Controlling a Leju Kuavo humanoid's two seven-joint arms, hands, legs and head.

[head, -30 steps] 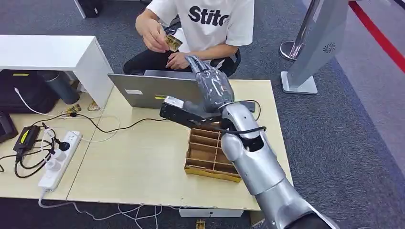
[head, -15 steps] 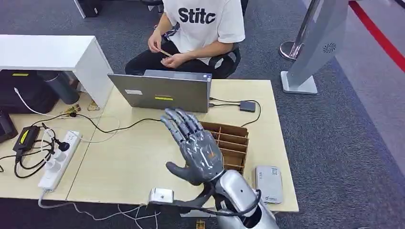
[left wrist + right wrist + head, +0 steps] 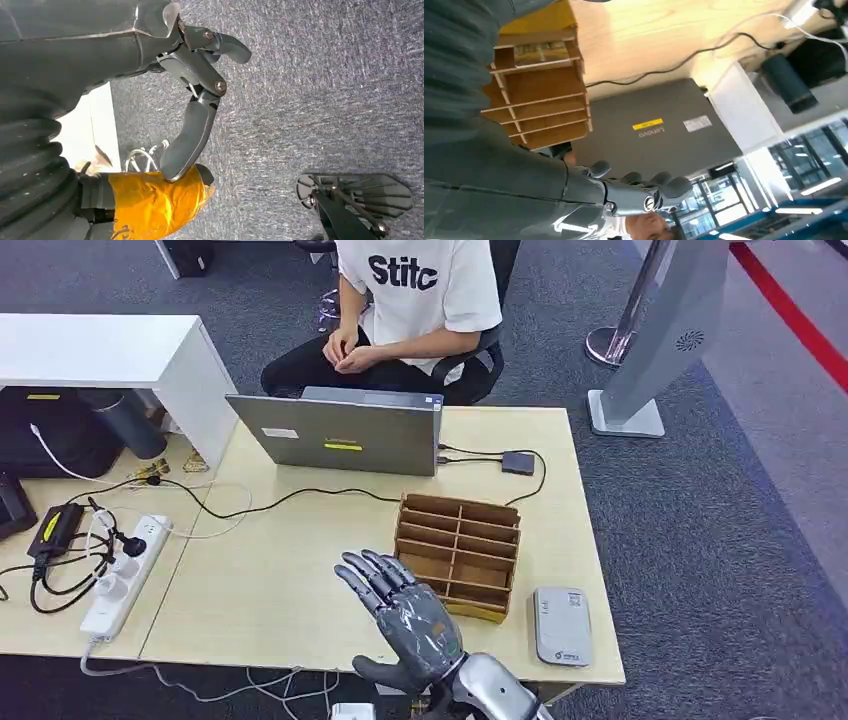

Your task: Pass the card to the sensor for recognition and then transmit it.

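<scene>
Right hand [image 3: 405,618] has dropped back (fingers spread, empty) beside the wooden organizer [image 3: 458,553]

The organizer [image 3: 458,550] is seen as bare matt wood. The table [image 3: 290,570] is finished smooth and pale. The floor [image 3: 700,530] is covered in rough carpet.

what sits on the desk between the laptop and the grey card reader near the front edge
In the head view, the wooden slotted organizer stands between the laptop and the card reader, with a black cable crossing behind it.
</scene>
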